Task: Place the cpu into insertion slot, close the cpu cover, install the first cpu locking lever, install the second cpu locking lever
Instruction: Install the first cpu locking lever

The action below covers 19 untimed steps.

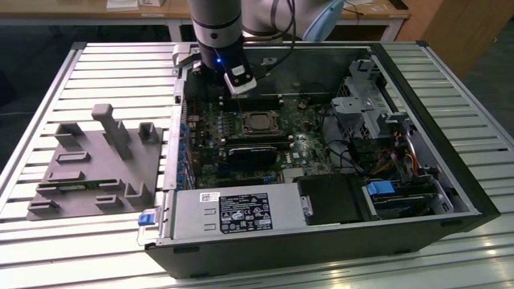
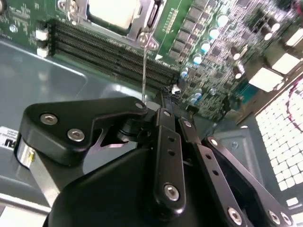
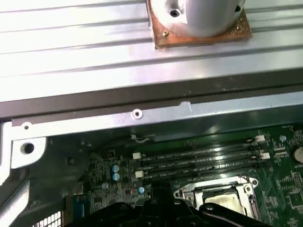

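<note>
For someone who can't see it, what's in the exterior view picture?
A robot arm reaches down into an open computer case lying on a slatted table. Near the arm's tip, the cpu sits in the insertion slot.

I see a slatted silver metal table carrying everything. An open black computer case lies on its side across the middle, with a grey moulded fixture of pegs and pockets just beside it on the exterior view's left. In the first wrist view, a silvery round post on a brown square plate stands on the slats.
</note>
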### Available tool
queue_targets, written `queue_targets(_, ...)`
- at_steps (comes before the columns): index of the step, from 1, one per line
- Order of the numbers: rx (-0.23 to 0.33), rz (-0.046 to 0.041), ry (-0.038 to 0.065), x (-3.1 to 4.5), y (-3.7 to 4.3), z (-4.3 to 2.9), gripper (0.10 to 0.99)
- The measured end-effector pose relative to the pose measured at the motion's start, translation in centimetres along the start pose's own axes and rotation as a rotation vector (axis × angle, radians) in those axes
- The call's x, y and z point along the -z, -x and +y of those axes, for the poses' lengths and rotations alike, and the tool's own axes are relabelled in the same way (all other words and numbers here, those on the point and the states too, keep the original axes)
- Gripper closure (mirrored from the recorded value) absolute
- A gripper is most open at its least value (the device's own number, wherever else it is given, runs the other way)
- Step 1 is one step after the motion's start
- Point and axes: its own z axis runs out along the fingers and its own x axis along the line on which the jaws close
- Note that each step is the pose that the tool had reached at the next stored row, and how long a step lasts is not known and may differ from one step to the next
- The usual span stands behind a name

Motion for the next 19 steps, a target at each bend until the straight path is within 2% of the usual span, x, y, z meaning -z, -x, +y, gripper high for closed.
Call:
queue_targets(4,0.0,0.0002,0.001,-0.02,0.19,0.03,0.984)
queue_targets(19,-0.01,0.0028,-0.001,-0.2,2.6,0.38,0.984)
